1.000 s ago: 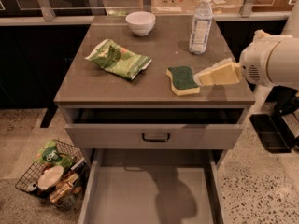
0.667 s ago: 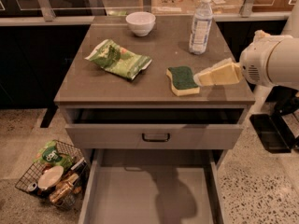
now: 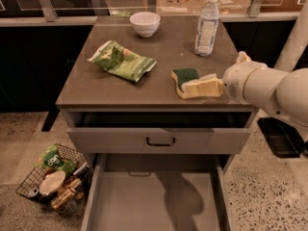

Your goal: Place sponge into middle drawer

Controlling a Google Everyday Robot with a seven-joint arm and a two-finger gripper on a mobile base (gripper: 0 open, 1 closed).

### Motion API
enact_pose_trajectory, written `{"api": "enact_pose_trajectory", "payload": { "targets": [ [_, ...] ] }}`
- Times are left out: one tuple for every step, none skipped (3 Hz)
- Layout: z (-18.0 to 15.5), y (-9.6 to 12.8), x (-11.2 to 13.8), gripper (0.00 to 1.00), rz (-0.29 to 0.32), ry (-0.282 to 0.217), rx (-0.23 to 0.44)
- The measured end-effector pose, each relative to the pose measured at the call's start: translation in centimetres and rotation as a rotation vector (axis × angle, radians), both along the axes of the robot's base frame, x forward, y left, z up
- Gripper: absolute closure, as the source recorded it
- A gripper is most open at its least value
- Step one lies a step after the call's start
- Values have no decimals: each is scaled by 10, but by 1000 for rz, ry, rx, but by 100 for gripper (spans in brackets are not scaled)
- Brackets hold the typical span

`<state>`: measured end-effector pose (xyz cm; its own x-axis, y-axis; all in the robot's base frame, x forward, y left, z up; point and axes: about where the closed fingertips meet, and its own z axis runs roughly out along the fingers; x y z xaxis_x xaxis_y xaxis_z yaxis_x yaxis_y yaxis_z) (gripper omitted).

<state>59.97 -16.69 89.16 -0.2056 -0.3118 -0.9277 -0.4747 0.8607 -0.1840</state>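
The sponge (image 3: 185, 75), pale yellow foam with a dark green face up, lies on the right front part of the grey cabinet top (image 3: 159, 88). My gripper (image 3: 194, 87) reaches in from the right on a white arm (image 3: 269, 88) and hovers just above the sponge, covering its right front part. The middle drawer (image 3: 120, 206), a wide grey box with a smooth pale floor, is pulled far out at the bottom of the cabinet, directly below and in front of the sponge. Nothing lies in the part of the drawer that shows.
A green-and-white snack bag (image 3: 122, 60), a white bowl (image 3: 145, 23) and a water bottle (image 3: 207, 25) stand on the cabinet top. A grey drawer front with a black handle (image 3: 160, 141) sits above the open drawer. A wire basket (image 3: 54, 177) of items stands on the floor at the left.
My gripper has moved left from beside the sponge's right edge to just above the sponge. The sponge and the drawer stay where they were.
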Motion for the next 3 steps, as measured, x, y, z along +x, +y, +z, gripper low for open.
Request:
{"api": "enact_pose_trajectory", "payload": {
  "targets": [
    [-19, 24, 9, 0, 39, -20, 57],
    [-35, 44, 17, 0, 75, -21, 100],
    [-50, 55, 25, 0, 93, -15, 136]
  ]
}}
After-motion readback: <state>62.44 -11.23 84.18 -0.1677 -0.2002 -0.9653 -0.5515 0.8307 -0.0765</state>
